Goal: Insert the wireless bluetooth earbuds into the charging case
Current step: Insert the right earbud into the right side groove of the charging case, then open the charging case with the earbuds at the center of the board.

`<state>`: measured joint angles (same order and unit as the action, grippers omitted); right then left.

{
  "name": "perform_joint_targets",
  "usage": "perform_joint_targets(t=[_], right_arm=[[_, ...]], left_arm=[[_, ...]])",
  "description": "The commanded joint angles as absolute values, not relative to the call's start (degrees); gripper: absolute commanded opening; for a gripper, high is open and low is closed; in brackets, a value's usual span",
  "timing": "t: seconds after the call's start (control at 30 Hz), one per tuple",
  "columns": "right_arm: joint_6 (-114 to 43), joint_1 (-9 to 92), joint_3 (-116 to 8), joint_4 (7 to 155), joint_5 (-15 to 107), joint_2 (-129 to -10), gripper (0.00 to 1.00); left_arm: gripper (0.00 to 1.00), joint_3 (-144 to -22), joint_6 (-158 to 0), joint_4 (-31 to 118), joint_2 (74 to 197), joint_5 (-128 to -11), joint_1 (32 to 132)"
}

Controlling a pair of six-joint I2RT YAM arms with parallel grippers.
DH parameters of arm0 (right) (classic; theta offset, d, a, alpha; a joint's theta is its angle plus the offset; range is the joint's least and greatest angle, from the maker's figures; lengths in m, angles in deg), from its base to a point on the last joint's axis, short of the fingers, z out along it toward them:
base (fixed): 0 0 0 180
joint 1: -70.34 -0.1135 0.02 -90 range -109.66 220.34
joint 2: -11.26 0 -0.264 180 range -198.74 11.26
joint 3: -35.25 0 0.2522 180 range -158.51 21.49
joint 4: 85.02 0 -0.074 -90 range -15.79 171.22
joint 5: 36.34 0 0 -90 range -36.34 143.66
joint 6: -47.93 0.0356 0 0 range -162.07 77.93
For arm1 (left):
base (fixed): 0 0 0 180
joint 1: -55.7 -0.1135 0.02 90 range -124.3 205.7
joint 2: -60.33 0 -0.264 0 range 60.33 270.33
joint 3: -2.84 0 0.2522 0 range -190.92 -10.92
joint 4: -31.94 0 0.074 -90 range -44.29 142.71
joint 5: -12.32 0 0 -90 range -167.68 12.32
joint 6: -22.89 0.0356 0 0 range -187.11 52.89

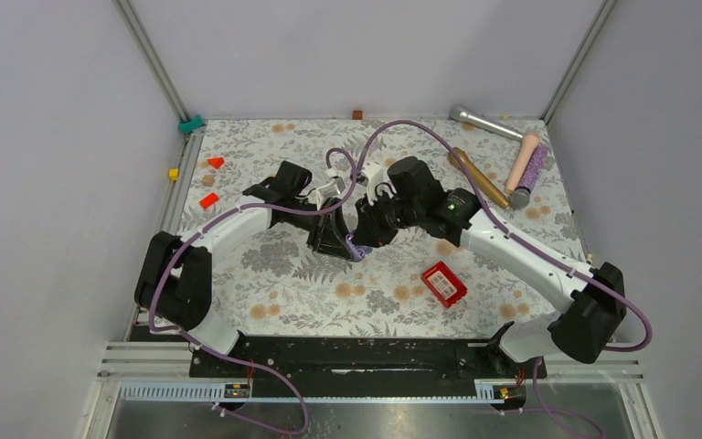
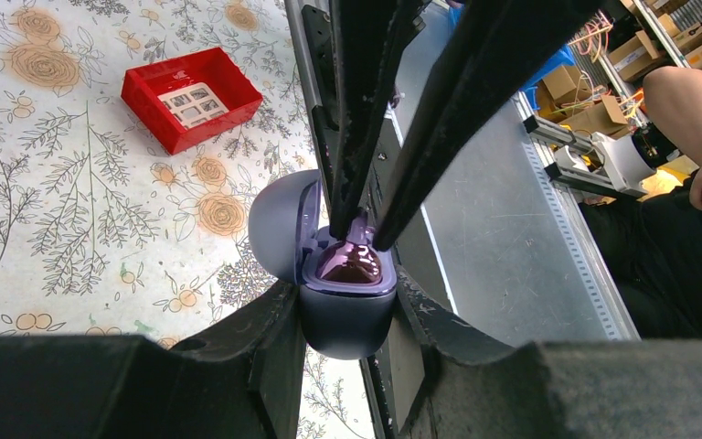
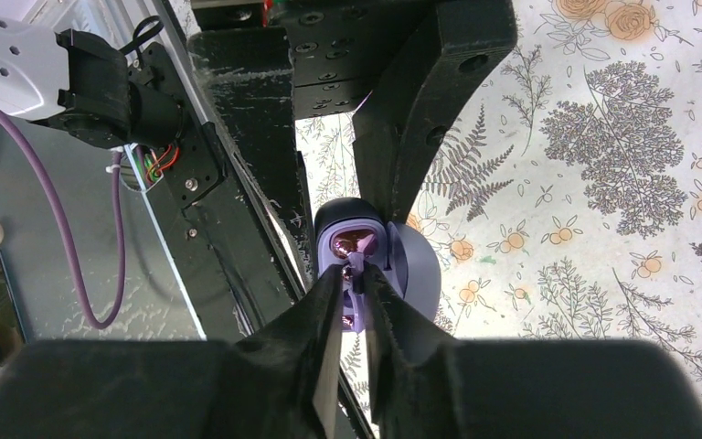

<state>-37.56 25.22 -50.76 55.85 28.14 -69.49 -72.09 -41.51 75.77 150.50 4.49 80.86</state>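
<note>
the step in hand is judged to be the seating of a bud in its well. the charging case (image 2: 352, 340) is found near the middle of the table (image 1: 265, 274). it is clamped by its lower shell between the pressed-in fingers of the left gripper (image 2: 344, 309), and its lid (image 2: 279, 224) is swung open to one side. a glossy pale purple earbud (image 2: 352, 263) is seen lying in the mouth of the case. the tips of the right gripper (image 3: 355, 280) are set right over it, brought in from the side opposite the left fingers.

the right jaws are drawn almost together, with only a thin slit left between them. a small purple piece (image 3: 356, 269) is seen at their tips, but whether it is pinched or already let go cannot be told. nor can it be told whether the bud in the mouth is fully down in its well or only resting on the rim.

the next move is judged to call for a slight parting of the right jaws and a straight withdrawal along the line of the fingers, so that the bud is not dragged out or tipped. a light press may be needed if the bud is perched high. the clamp on the case should be held steady throughout. no other buds can be made out in these views.
</note>
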Motion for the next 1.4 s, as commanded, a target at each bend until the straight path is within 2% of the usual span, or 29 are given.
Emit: perform_joint_targets(t=[0.0,0.17,0.5,0.63,0.8,1.37], right_arm=[[-39.5,24.13,-53.31,55.72,28.57,-69.15,0.25],[-41.58,24.13,-55.03,53.8,29.95,-67.7,0.35],[-48.35,24.11,-60.25,48.31,34.6,-64.35,0.4],[-51.03,24.19,-58.05,49.05,42.13,-62.44,0.41],[-52.96,24.2,-51.49,54.03,45.55,-60.49,0.44],[-52.27,24.17,-48.56,57.57,38.4,-64.11,0.45]], left_arm=[[0.0,-74.07,-40.3,74.04,147.91,7.58,80.86],[0.0,-74.03,-40.3,74.01,147.84,7.66,80.9],[0.0,-73.88,-40.0,73.98,147.03,7.11,80.76],[0.0,-74.32,-37.83,76.19,146.18,6.99,80.71],[0.0,-76.26,-32.62,82.1,146.12,7.27,80.32],[0.0,-76.02,-32.35,82.05,145.95,7.79,80.21]])
